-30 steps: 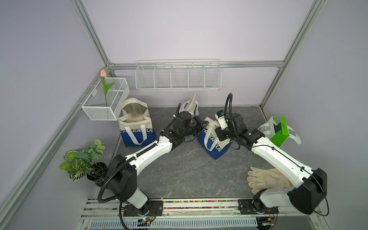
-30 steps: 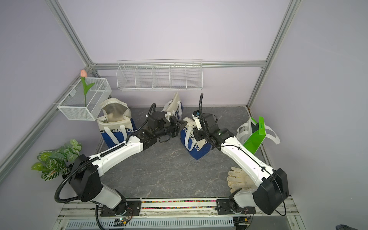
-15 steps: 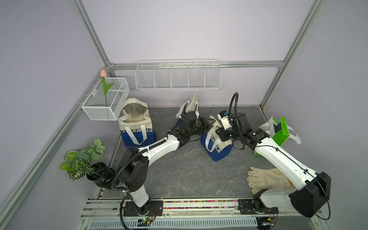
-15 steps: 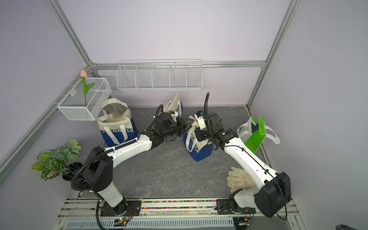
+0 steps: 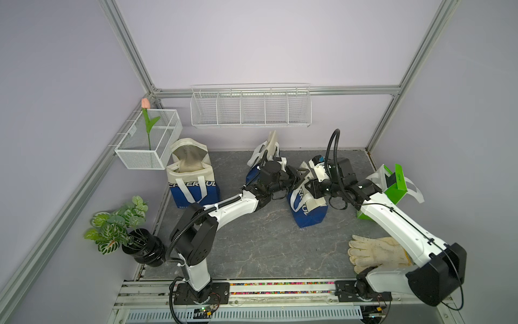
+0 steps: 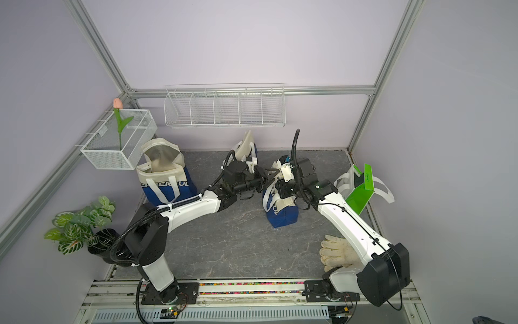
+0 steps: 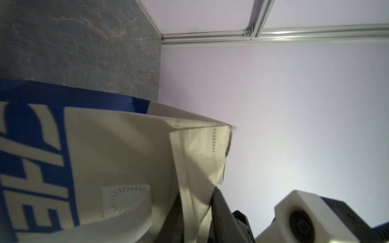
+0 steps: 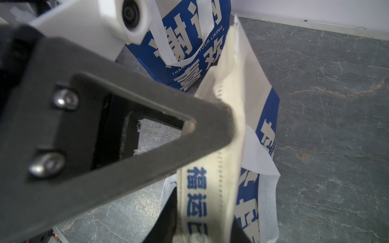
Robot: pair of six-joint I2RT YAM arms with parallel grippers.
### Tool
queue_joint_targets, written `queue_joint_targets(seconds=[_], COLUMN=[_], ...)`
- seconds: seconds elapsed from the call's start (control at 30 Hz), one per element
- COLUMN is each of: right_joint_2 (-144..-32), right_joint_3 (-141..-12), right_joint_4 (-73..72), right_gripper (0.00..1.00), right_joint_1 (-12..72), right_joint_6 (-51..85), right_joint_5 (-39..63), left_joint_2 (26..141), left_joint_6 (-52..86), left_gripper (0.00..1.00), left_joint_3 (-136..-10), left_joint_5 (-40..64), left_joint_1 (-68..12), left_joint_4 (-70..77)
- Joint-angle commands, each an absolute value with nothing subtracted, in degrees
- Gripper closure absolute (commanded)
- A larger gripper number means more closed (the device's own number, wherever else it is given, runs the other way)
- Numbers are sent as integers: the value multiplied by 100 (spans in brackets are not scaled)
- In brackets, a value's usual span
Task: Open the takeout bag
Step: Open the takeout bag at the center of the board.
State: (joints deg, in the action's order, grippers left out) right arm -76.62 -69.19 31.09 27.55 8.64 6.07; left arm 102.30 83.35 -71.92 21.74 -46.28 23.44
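The takeout bag, blue below and cream above with white handles, stands mid-table, its top pressed flat. My left gripper reaches in from the left and is closing on the cream top edge. In the left wrist view, cream fabric of the bag is between the left gripper's fingers. My right gripper is partly shut around the same top edge. In the right wrist view, the printed cream strip of the bag runs into the right gripper.
An open bag of the same kind stands back left, and another against the back wall. A green bag is at the right edge, with gloves at front right. A potted plant and a wire basket line the left wall.
My left gripper moved right to the bag's top, opened and is closing on the cream edge. The right gripper and the bag shifted slightly right.
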Motion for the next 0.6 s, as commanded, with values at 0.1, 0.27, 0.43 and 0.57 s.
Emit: queue_joint_targets(seconds=[0.1,0.27,0.43,0.57], right_joint_2=[-7498,-7197,-6735,-6498], right_joint_3=[-6996,-6894,-6322,-5919], right_joint_4=[3149,3762,3792,3526], right_gripper=[64,25,22,19], right_joint_1=[2803,3162,3517,3525], right_joint_6=[899,741,823,884], right_joint_5=[606,-1132,-2056,-1562], left_joint_2=[10285,9995,9494,9343], left_joint_6=[8345,8132,7840,7868], left_gripper=[100,100,100,100], left_joint_3=[-7541,-7591,-7673,-7591], left_joint_5=[2412,1964,1440,1365], left_joint_1=[-4744,-4684,-4668,-4649], left_joint_4=[2577,1558,435,396])
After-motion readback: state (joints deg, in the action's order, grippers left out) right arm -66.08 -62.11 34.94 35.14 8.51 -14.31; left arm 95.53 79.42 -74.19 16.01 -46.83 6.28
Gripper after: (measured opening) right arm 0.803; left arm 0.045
